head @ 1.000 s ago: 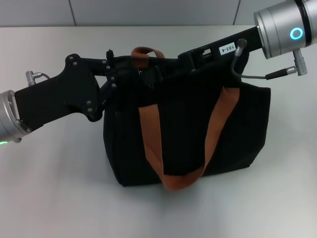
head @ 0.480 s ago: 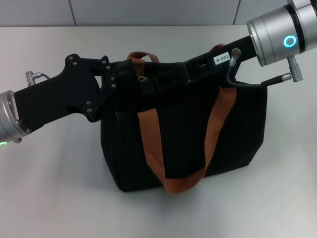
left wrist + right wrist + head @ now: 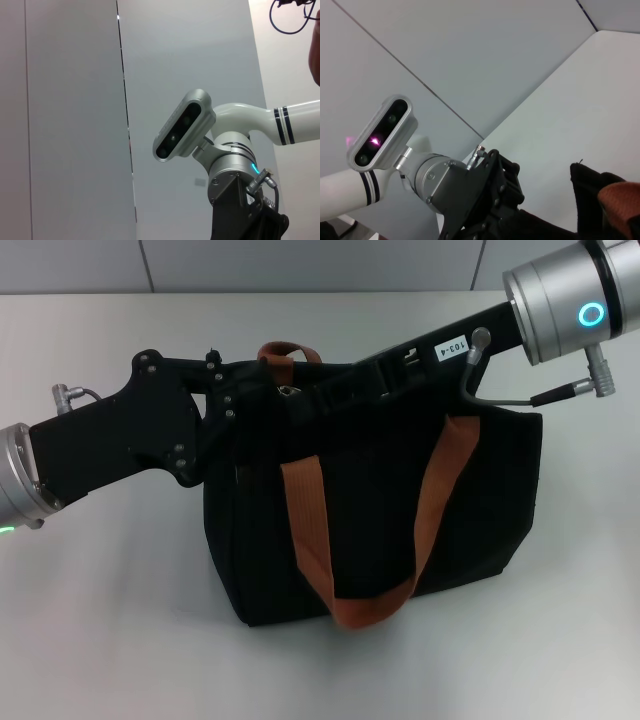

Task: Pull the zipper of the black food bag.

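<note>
The black food bag stands upright in the middle of the table, and one orange-brown strap hangs down its front. My left gripper reaches in from the left to the bag's top left corner. My right gripper comes from the upper right and lies along the bag's top edge. Between the two tips a small silver glint, the zipper, shows on the top line. Black gripper parts against black fabric hide how either gripper stands. In the right wrist view a bag corner and a bit of strap show.
The white table lies all around the bag, with a grey wall behind it. The second strap arches up at the bag's back. A grey cable loops off my right wrist above the bag's right corner.
The bag's top and left side have shifted a little to the left. My right arm dipped and reached farther left along the top, then rose slightly. The left arm has stayed put.
</note>
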Available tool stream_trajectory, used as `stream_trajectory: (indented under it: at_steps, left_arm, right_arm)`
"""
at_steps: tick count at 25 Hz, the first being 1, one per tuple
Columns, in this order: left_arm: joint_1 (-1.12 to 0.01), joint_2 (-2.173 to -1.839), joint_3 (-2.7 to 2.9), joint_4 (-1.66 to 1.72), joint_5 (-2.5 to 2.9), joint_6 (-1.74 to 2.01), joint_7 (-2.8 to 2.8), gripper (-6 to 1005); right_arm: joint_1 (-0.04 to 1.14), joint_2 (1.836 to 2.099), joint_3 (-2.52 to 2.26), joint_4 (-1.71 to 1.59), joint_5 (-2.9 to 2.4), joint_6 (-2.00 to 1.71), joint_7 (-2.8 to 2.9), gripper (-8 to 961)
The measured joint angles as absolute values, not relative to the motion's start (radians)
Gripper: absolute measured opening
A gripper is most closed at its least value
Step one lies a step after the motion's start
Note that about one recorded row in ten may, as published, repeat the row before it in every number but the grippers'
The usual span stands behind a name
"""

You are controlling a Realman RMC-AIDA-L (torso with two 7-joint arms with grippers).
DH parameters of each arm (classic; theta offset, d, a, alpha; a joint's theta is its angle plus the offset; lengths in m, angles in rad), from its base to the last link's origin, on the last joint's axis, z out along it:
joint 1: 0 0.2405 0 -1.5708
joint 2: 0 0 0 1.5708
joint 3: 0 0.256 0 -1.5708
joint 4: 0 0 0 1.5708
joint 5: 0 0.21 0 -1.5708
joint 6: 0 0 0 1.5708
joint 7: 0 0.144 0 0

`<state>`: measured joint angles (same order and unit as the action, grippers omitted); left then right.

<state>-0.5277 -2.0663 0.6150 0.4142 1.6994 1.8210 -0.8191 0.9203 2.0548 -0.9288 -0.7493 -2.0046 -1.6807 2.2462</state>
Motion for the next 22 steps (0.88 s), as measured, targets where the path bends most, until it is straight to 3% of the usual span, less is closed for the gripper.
stream_trajectory:
  at_steps: [22]
  left_arm:
    - [-0.526,-2.066,0.615,0.411,1.701,1.818,-0.816,42]
  right_arm:
    - [0.920,2.052,-0.928,-0.762,-2.010,-1.674,2.250,139]
